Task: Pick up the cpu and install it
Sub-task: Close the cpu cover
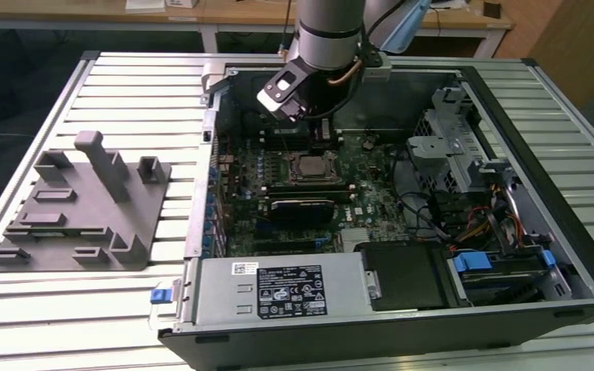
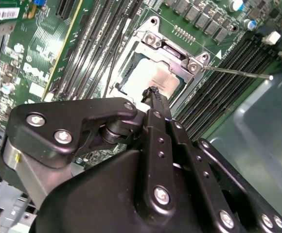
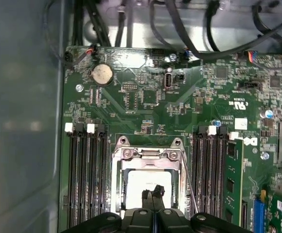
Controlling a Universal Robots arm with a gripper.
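The cpu lies flat in the socket, whose lever stands free, likely so the chip can seat. The hand, pinched closed on nothing, points at the cpu's top, touching or just above it. In the exterior view the fixture sits at the socket's 9 o'clock.

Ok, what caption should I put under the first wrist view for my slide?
Gripper poised over the cpu lying in its motherboard socket.
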